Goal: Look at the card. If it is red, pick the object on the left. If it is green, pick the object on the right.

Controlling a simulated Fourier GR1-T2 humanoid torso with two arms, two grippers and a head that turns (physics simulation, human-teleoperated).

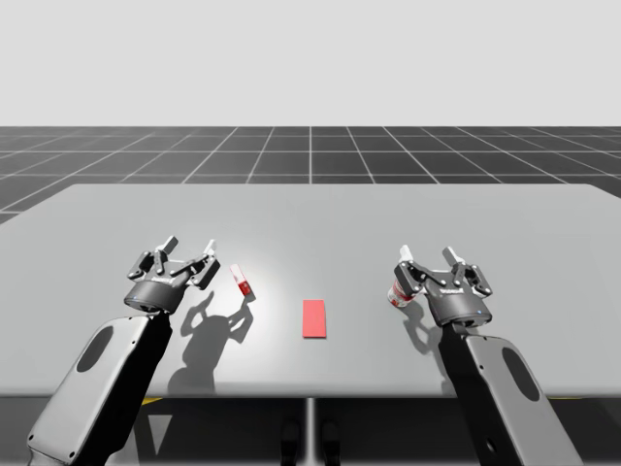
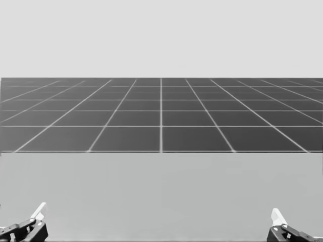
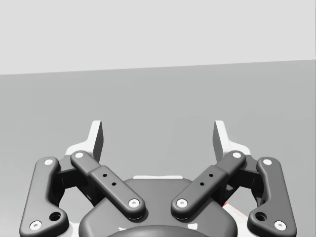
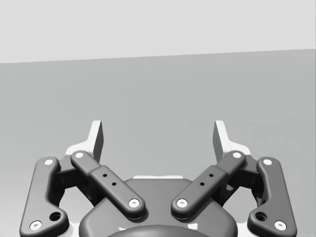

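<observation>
Grippers on both arms stand spread wide with nothing between their fingers. My left gripper [image 1: 191, 245] hovers over the left half of the flat grey table [image 1: 310, 218], and the left wrist view shows its two pale-tipped fingers well apart over bare tabletop. My right gripper [image 1: 427, 254] hangs over the right half, its fingers parted just as far in the right wrist view. A flat red rectangular card [image 1: 313, 317] lies on the table between the two arms, near the front edge. To the card's left lies a small red-and-white cylinder [image 1: 243, 282], aslant, white at its far end and red at its near end, just beside my left gripper on the side facing the card. To the card's right sits a red-and-white container [image 1: 396, 293], partly hidden behind my right gripper; whether they touch I cannot tell. In the head view a fingertip of each gripper pokes up at the bottom corners, with a dark gridded floor [image 2: 161, 116] beyond the table's far edge.
</observation>
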